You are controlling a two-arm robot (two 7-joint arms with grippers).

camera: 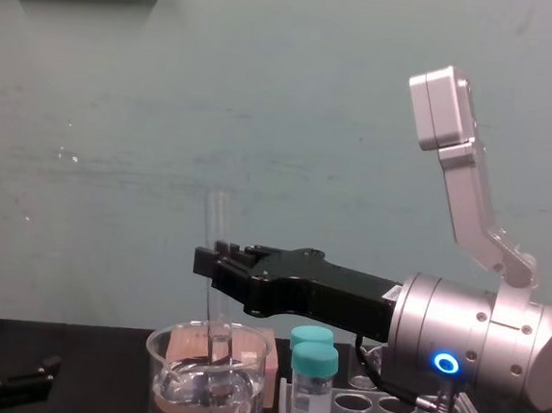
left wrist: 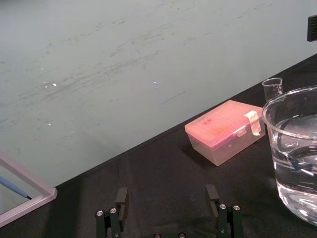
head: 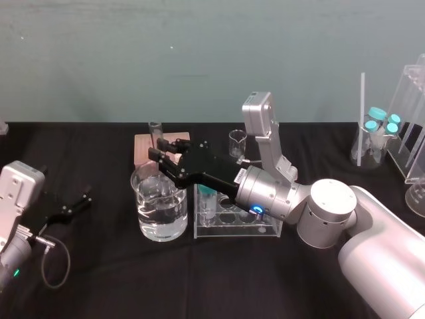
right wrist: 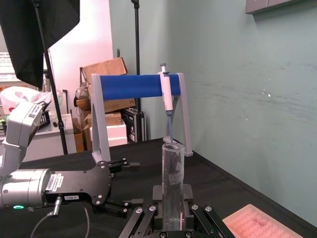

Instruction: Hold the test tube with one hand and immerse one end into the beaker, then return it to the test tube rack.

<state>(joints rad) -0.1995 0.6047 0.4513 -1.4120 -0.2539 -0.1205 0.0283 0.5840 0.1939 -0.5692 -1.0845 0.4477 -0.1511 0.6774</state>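
Observation:
The test tube (head: 156, 133) (camera: 218, 221) stands upright, and my right gripper (head: 161, 154) (camera: 211, 259) is shut on its upper part. In the right wrist view the test tube (right wrist: 173, 178) sits clamped between both black fingers (right wrist: 157, 192). It hangs over the water-filled beaker (head: 159, 209) (camera: 207, 384), with its lower end down inside the rim; I cannot tell whether it touches the water. The test tube rack (head: 265, 229) (camera: 384, 409) stands just right of the beaker, under my right arm. My left gripper (head: 70, 205) (left wrist: 167, 198) rests open at the table's left.
A pink tip box (head: 141, 149) (left wrist: 225, 129) lies behind the beaker, and a tiny beaker (head: 238, 143) (left wrist: 272, 88) stands behind the rack. Teal-capped vials (camera: 310, 364) stand in the rack. A flask (head: 372, 143) and clear stands (head: 412, 119) are at the far right.

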